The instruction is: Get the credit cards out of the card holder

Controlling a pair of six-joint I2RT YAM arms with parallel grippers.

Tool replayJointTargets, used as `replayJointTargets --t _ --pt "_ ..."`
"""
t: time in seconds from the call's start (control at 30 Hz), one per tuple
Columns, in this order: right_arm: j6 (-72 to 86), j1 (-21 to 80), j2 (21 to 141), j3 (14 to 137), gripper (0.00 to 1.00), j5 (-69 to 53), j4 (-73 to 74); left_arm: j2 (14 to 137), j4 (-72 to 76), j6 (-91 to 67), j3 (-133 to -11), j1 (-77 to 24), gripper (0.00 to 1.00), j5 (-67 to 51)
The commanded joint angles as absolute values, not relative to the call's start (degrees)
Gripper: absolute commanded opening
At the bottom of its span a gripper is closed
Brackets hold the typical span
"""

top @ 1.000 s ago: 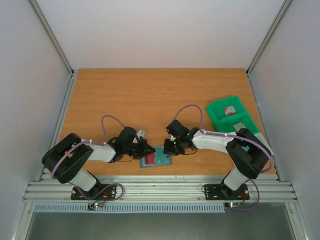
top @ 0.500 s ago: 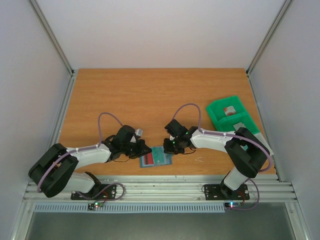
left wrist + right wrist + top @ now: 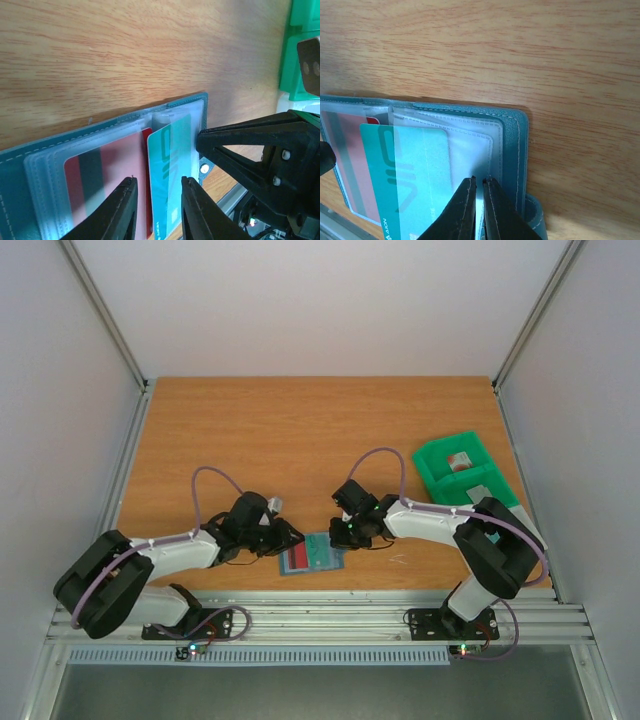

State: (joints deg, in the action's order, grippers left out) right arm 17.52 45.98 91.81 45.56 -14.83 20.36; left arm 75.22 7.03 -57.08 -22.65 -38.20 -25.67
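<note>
Top external view: the card holder [image 3: 312,557] lies spread open on the tabletop [image 3: 300,440] close to the near edge, between the two grippers. The left gripper [image 3: 159,185] hovers with its jaws slightly apart over the line where the red card [image 3: 115,165] meets the teal card [image 3: 172,150], clamping nothing. The right gripper [image 3: 479,182] is closed, its tips on the right panel's clear pocket, apparently pinning it. The left jaws should straddle the teal card's free edge, pinch, then slide it flat out of the pocket while the right tips hold the holder down.

Beneath the right gripper [image 3: 479,182], the card holder [image 3: 514,145] seems matt stitched leatherette with glossy clear plastic sleeves [image 3: 470,150]; the table [image 3: 520,50] is smooth-grained wood.
</note>
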Motion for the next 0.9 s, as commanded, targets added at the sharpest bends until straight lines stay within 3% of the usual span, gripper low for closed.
replayJointTargets --t 0.0,0.37,0.43,0.6,0.87 --pt "17.3 46.2 91.4 44.6 0.06 -14.1 21.2 77.6 15.5 -59.0 -21.2 -37.8 0.27 -25.6" --pt "18.3 46.2 91.5 43.1 0.06 -15.1 19.5 88.5 31.2 -64.6 -19.0 -38.2 0.28 -28.5" --pt "18.5 46.2 91.4 43.0 0.06 -15.1 19.2 89.2 32.7 -65.2 -18.8 -38.3 0.24 -28.9" --pt "18.7 46.2 91.4 42.7 0.06 -14.8 19.4 88.2 31.7 -64.8 -18.8 -38.3 0.01 -28.1" --pt "19.5 46.1 90.9 42.6 0.06 -13.2 20.9 83.0 21.6 -60.9 -20.7 -37.8 0.0 -26.8"
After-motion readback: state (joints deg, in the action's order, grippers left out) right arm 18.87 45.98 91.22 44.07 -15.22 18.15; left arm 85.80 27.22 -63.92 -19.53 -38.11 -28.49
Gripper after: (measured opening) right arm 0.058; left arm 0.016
